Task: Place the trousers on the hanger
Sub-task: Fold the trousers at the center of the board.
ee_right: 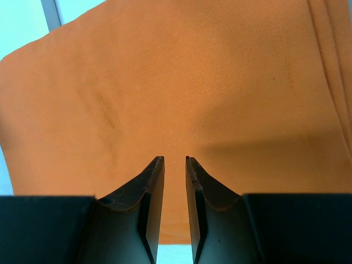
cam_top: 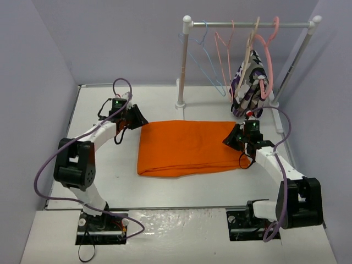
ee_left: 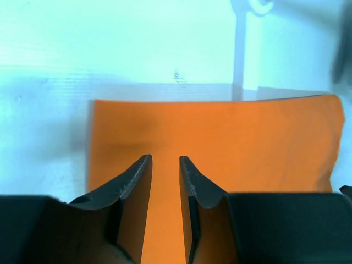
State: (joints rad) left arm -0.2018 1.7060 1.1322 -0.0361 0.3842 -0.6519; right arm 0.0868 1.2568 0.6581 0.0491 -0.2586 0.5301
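Left end effector and right end effector, narrowly parted, flank the trousers.

one trousers, four hangers, one rack

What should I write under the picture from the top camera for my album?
Folded orange trousers lie flat between the left pincer and right pincer; the blue hanger hangs on the rack.

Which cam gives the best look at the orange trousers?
Top external: the whole folded trousers lie flat on the table, outline nearly complete. Left wrist shows most of them from the left end; right wrist shows only close-up cloth filling the frame.
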